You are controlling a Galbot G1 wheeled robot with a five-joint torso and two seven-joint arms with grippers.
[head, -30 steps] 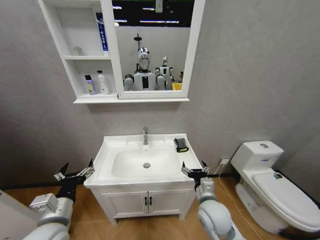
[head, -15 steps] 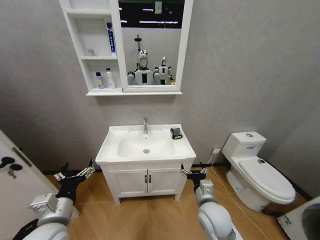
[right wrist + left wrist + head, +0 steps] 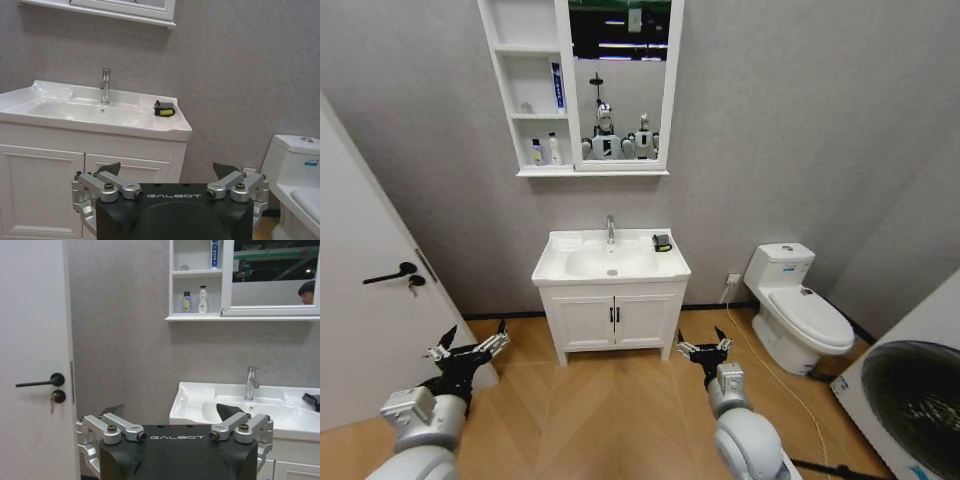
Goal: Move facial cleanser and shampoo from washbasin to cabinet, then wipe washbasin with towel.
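The small black folded towel with a yellow-green edge [image 3: 662, 242] is seen on the back right corner of the white rectangular ceramic washbasin [image 3: 610, 265]. The left gripper [image 3: 467, 350] and right gripper [image 3: 701, 348] are held spread and empty, raised, well apart from the washbasin.

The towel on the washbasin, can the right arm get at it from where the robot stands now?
Probably not. The towel lies on the back right corner of the washbasin, while the right gripper, open, is held above washbasin height well short of the vanity. Nothing blocks the way; the gap looks too wide.
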